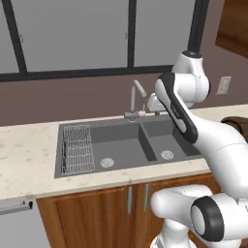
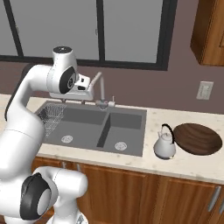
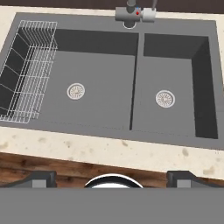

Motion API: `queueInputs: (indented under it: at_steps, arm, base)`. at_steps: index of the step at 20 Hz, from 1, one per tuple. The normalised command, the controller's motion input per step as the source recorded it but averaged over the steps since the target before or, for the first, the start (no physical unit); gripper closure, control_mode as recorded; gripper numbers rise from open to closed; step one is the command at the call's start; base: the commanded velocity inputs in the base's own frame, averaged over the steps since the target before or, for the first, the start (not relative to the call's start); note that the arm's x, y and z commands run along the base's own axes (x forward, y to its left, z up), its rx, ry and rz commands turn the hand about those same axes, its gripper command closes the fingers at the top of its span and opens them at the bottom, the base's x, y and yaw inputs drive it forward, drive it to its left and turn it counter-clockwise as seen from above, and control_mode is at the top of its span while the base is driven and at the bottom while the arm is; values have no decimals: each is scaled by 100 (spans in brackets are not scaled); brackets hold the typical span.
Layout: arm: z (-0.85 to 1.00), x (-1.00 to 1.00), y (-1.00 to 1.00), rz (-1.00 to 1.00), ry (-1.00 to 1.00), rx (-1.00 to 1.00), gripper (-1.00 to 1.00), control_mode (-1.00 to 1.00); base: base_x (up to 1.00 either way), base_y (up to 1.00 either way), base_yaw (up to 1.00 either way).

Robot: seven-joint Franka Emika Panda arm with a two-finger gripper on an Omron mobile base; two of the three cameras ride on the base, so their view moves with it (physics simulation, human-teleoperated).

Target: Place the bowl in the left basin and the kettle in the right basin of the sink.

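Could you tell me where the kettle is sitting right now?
In the right base view, the kettle stands on the counter right of the sink, beside the bowl.

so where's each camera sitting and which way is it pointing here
Left base view: behind the arm's left, facing forward and down at the sink and faucet; the white arm rises at lower right.
Right base view: behind the arm's right, same sink, plus kettle and bowl on the counter; arm at lower left.
Hand view: on the hand above the sink's front edge, looking down into the left basin and right basin; the open gripper shows at bottom.
All share the sink.
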Motion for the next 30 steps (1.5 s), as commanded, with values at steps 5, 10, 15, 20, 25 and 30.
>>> queueInputs:
  at_steps: [5,10,15,20,25,30]
  arm:
    - [0,0,0,0,0,0,-100,100]
    - [0,0,0,0,0,0,-100,100]
    - [0,0,0,0,0,0,-100,100]
    - [0,0,0,0,0,0,-100,100]
    - [0,0,0,0,0,0,-100,100]
    - [0,0,0,0,0,0,-100,100]
  base:
    - [0,-50,0]
    - [0,-28,0]
    - [7,-7,0]
    - [25,-8,0]
    - [19,-7,0]
    - [31,-10,-3]
